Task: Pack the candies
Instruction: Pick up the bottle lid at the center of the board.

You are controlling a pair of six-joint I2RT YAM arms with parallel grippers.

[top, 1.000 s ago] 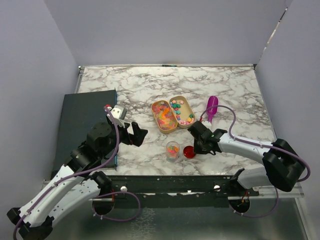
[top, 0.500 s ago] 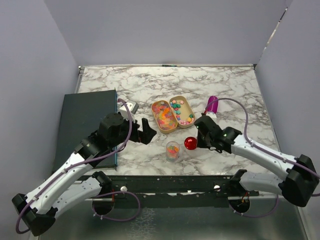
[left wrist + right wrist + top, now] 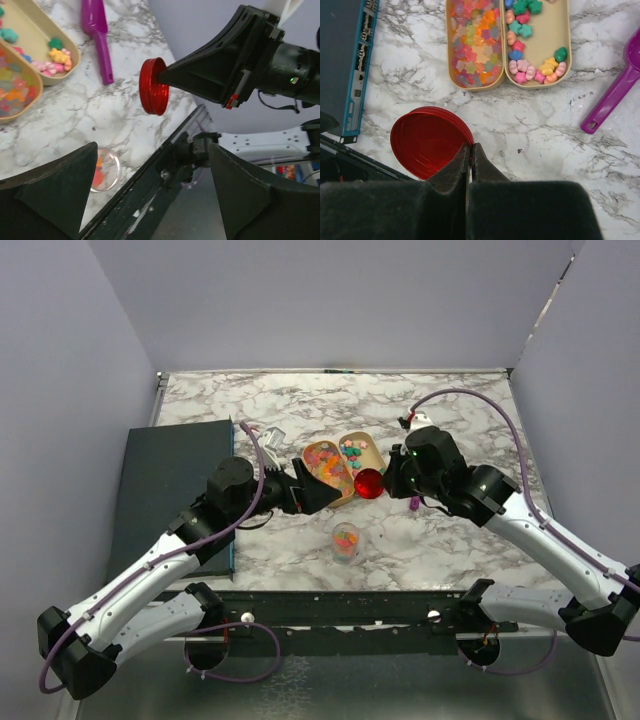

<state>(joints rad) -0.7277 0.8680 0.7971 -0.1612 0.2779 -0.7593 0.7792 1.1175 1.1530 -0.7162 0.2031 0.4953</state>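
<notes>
Over the middle of the desk, the right tool (image 3: 470, 148) is pinching the rim of a shiny red round lid (image 3: 427, 140) between fingers pressed tightly together, and the lid is hanging on edge in the air, clear of the marble. Facing it from the left, the left tool (image 3: 322, 496) is hovering with its fingers spread wide and nothing between them; the lid is sitting just beyond their tips.

The candies (image 3: 472, 45) are lying in two tan oval trays (image 3: 547, 30) set side by side at the desk's centre. The left tray is holding a dense heap, while the right one is holding a looser scatter along its wall. More of them are resting in a small clear cup (image 3: 346, 554) that is standing upright near the middle of the near edge, apart from both tools.

A purple scoop (image 3: 620, 87) is lying on the marble toward the right edge, beside the trays. A dark slab (image 3: 170, 480) is lying along the left edge.
</notes>
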